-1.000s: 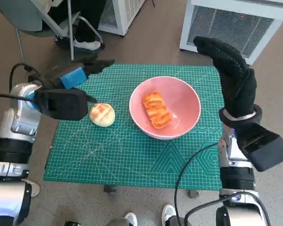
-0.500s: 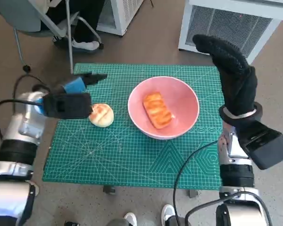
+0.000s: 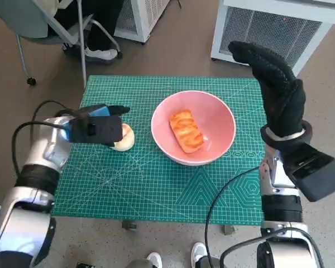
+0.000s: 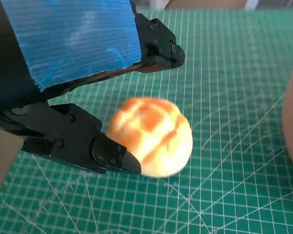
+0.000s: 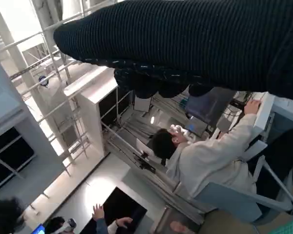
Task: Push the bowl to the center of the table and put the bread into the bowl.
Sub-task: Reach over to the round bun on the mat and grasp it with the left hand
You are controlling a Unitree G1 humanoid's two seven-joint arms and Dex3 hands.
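Beside the bowl (image 3: 193,127), the bun (image 4: 151,135) is straddled by the open left hand (image 4: 95,92), nothing gripped yet, lined up for a grab

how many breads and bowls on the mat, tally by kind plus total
Bread: 2, a round bun on the green mat between the left hand's fingers, and a long glazed pastry in the bowl.
Bowl: 1, the pink bowl.
Total: 3
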